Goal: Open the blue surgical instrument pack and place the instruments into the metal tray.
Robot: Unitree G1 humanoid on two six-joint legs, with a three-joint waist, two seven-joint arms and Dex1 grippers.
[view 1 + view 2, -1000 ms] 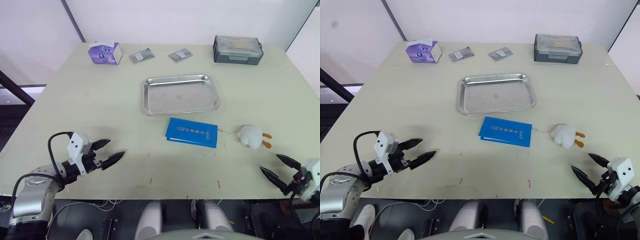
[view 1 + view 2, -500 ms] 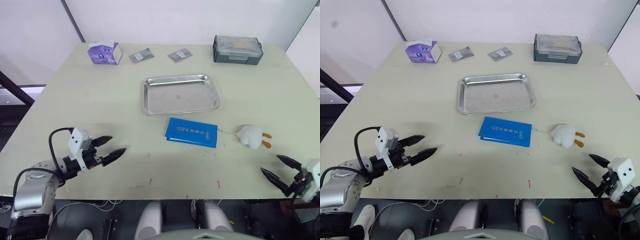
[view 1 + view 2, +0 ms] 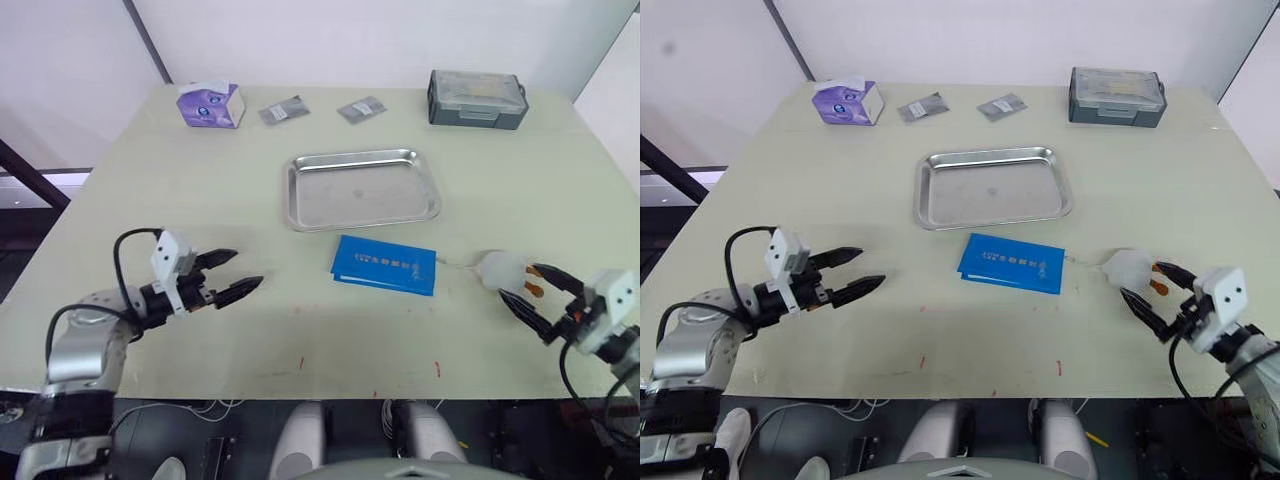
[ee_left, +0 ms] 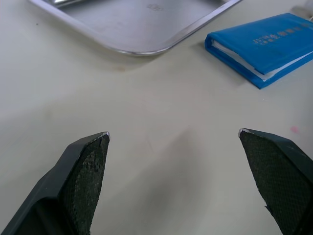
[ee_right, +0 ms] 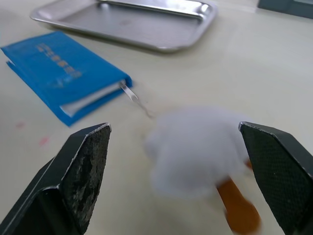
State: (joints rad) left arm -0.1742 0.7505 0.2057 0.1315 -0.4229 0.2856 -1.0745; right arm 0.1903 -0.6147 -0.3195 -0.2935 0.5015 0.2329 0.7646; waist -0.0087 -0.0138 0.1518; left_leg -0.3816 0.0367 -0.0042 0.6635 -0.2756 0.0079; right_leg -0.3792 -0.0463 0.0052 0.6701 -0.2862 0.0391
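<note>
Both end effectors wide apart, empty: left end effector (image 3: 232, 275), right end effector (image 3: 1148, 291)

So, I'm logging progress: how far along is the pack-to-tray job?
Nothing is done yet: the blue surgical instrument pack lies closed and the metal tray holds nothing. Both the left gripper and right gripper are open, holding nothing. Opening and transferring remain.

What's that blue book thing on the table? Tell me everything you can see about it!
It is the blue surgical instrument pack, a flat rectangular case with white print on its cover. It is shut, and pale layers show at its edge like pages. It lies flat on the table, a bit askew, just in front of the metal tray without touching it. A thin silvery piece sticks out of its side toward a white fluffy toy. No gripper touches it.
</note>
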